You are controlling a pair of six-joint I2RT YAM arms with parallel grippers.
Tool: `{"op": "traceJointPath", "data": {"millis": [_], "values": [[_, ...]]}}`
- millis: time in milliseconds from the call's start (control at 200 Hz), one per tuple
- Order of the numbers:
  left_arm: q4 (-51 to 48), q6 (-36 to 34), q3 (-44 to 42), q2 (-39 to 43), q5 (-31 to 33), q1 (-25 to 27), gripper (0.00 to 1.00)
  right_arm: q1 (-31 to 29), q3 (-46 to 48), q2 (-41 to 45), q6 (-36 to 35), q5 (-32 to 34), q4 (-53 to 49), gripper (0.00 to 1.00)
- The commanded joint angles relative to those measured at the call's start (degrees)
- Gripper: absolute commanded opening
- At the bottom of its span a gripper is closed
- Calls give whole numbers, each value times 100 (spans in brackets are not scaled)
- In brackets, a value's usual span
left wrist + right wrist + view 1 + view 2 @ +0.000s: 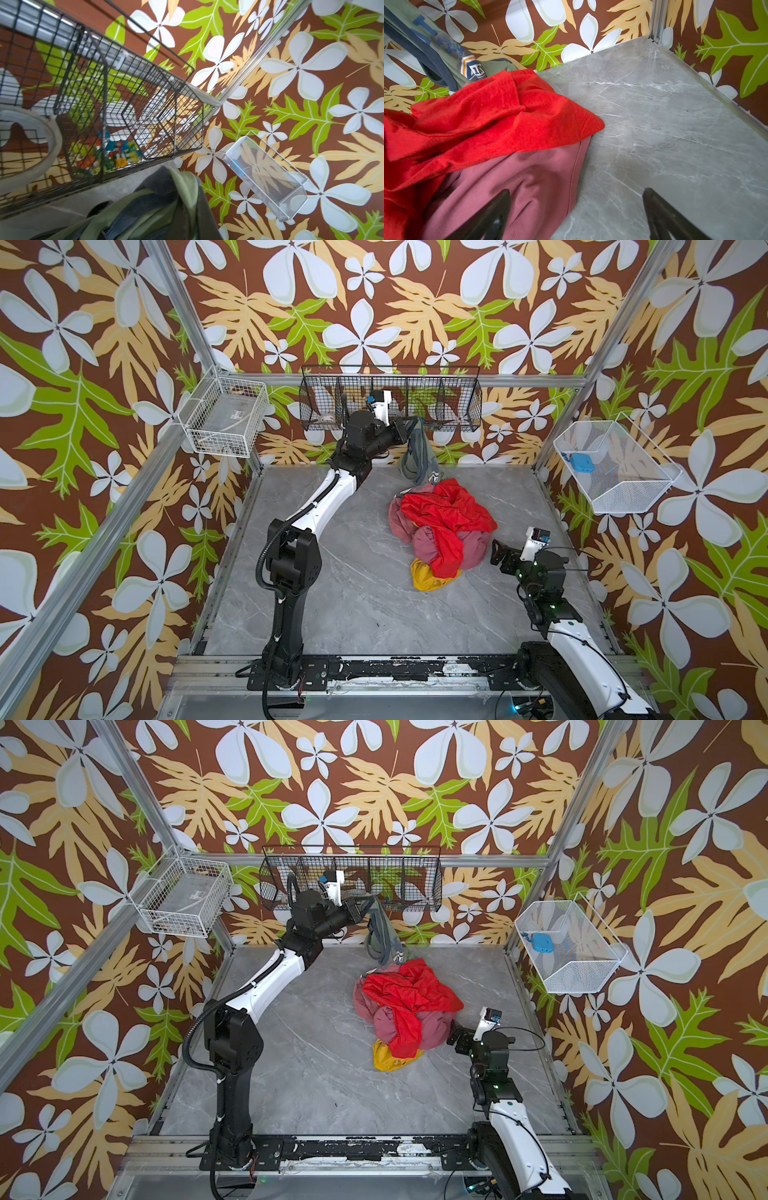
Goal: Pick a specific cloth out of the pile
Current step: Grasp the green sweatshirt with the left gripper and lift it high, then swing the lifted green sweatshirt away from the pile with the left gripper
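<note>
Your left hand (406,430) is clamped on the olive-green cloth (417,456), raised high at the back wall (515,448), likely to draw it free of the pile (442,526), which its lower end hangs just beside. Your right hand (498,551), jaws apart, hovers low by the pile over the counter (332,593).
</note>
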State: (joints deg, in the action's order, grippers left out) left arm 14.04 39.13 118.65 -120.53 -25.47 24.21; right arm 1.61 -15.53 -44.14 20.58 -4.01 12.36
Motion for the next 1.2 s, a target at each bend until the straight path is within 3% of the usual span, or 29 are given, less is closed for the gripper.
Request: {"op": "traceJointPath", "data": {"millis": [0,155,511,1196], "values": [[803,306,106,42,-124,14,0,4,6,2,34,126,21,98],[1133,433,129,174,-133,23,0,6,-3,-10,34,164,3,99],[881,70,843,436,232,-2,0,6,-7,-3,-10,190,-6,98],[445,-651,337,1901,793,-462,0,6,24,-125,-36,234,126,99]]}}
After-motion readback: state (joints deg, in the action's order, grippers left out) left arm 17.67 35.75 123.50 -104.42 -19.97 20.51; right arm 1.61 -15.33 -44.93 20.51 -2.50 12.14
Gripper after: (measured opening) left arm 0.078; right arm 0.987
